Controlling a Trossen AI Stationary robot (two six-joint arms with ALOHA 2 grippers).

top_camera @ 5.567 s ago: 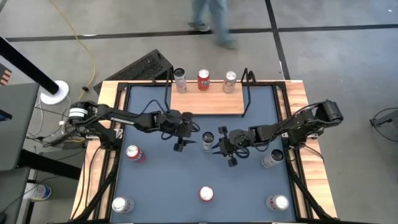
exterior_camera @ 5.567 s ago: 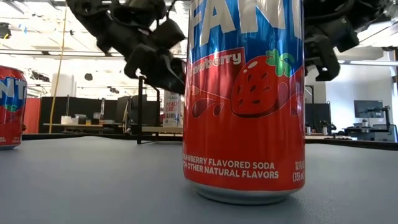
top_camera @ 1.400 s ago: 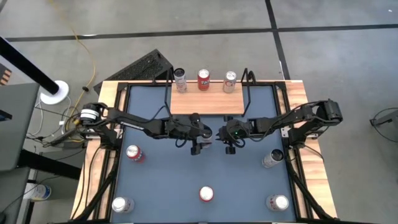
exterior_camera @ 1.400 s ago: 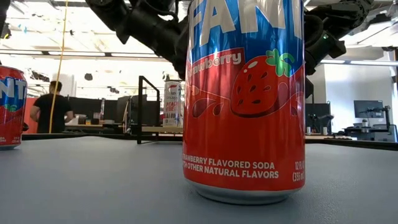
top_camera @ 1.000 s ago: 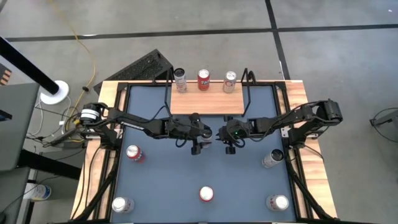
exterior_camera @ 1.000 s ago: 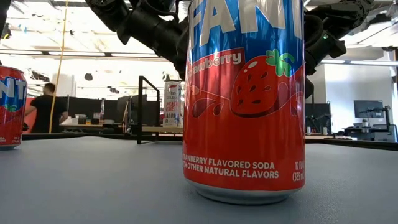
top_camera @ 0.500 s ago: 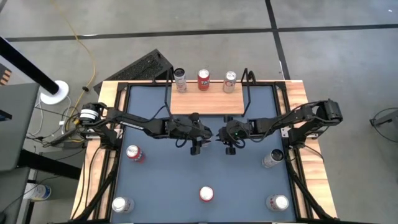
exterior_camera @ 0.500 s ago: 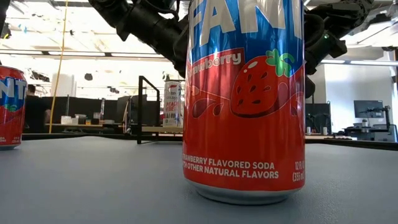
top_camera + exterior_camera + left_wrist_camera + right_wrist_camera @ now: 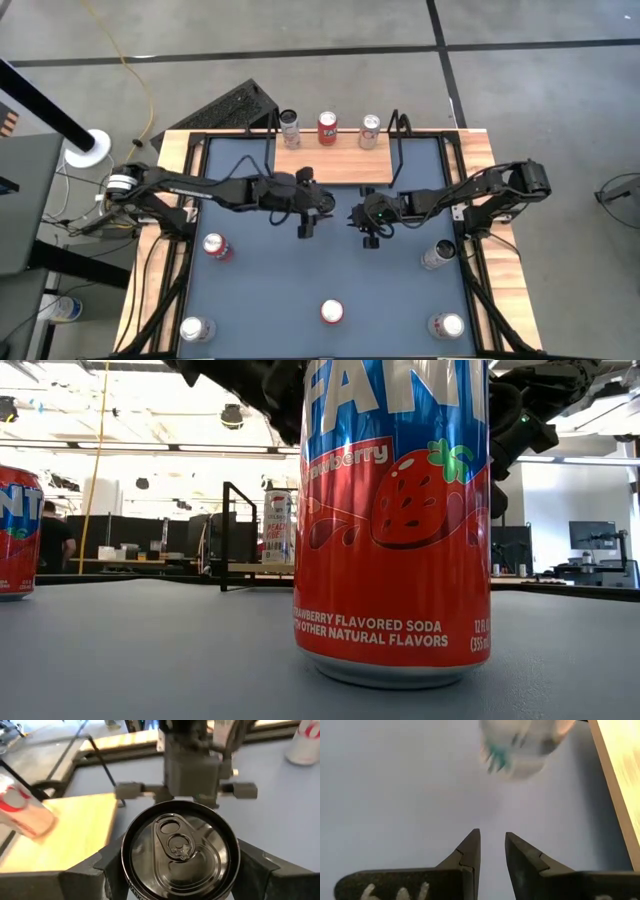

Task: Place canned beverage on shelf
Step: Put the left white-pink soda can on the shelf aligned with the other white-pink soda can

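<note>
Can (image 9: 179,851), silver with black lid, we see clamped by left gripper (image 9: 180,870) near shelf (image 9: 333,165); right gripper (image 9: 491,851) narrowly parted, empty.

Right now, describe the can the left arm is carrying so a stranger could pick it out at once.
Start at the shelf, the small wood board at the table's far edge. Just in front of it, the left hand grips a can with a dark top. Unlike every other can, it sits between a hand's fingers rather than standing free.
</note>
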